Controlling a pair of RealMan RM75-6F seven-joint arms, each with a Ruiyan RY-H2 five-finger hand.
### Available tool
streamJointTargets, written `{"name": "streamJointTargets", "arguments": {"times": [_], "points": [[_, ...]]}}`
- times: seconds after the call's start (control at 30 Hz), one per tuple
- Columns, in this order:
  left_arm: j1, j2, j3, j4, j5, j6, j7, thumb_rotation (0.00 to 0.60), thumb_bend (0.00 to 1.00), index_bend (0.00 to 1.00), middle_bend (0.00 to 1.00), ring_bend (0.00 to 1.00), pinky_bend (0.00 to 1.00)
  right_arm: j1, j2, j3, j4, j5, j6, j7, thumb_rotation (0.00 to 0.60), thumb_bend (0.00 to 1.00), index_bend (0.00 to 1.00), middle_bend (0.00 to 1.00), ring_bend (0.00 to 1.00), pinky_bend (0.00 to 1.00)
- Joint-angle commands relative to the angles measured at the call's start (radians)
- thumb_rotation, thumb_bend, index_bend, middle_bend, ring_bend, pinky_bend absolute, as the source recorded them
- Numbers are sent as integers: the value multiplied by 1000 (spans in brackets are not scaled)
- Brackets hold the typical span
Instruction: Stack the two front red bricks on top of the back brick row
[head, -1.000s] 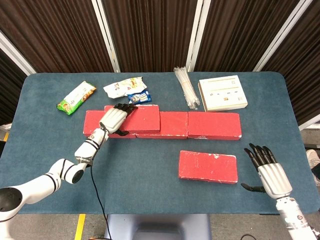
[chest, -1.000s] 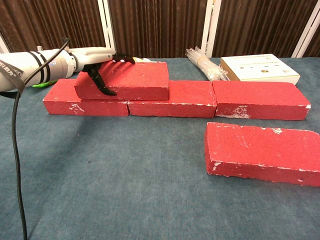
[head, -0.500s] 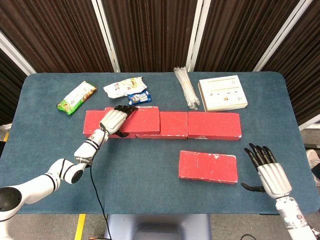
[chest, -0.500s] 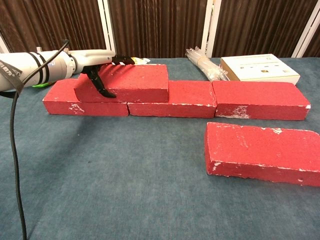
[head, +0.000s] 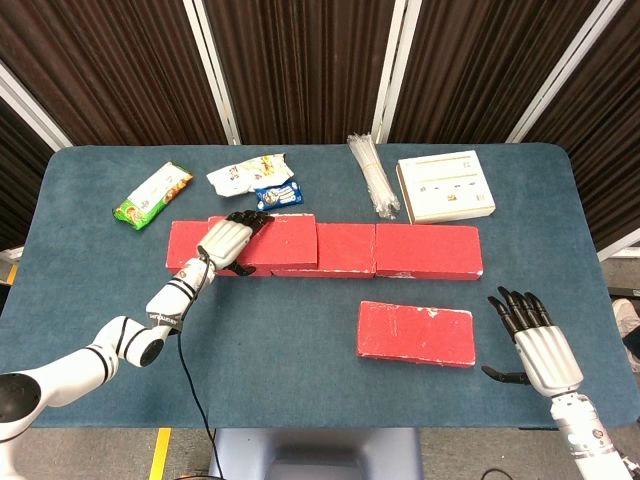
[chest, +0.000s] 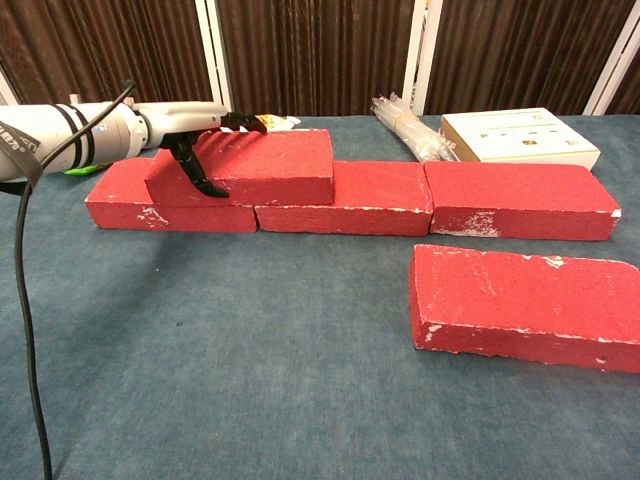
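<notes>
Three red bricks form the back row (head: 425, 252) (chest: 520, 200) across the blue table. A further red brick (head: 285, 238) (chest: 265, 165) lies on top of the row's left part. My left hand (head: 230, 241) (chest: 195, 135) grips this upper brick at its left end, fingers over the top and thumb down its front face. One red brick (head: 415, 333) (chest: 525, 305) lies alone in front, right of centre. My right hand (head: 535, 345) hovers open, fingers spread, right of that front brick and apart from it; the chest view does not show it.
Behind the row lie a green snack packet (head: 152, 196), white and blue wrappers (head: 255, 178), a bundle of clear straws (head: 372, 175) (chest: 405, 125) and a flat white box (head: 445, 186) (chest: 515, 135). A black cable (chest: 25, 330) hangs from my left arm.
The upper brick has shifted slightly left and settled lower and flatter onto the back row, with my left hand still on it. The right hand has not moved.
</notes>
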Motion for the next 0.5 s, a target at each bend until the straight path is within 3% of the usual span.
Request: {"name": "streamJointTargets", "arguments": {"times": [0.03, 0.5], "points": [[0, 1, 1, 2, 2, 1, -5, 600, 275, 0, 1, 0, 204, 0, 0, 0, 0, 1, 0, -1, 532, 121, 0, 0, 0, 0], [0, 16, 12, -13, 44, 10, -71, 600, 258, 0, 0, 0, 132, -2, -5, 3, 3, 1, 7, -5, 532, 121, 0, 0, 0, 0]]}}
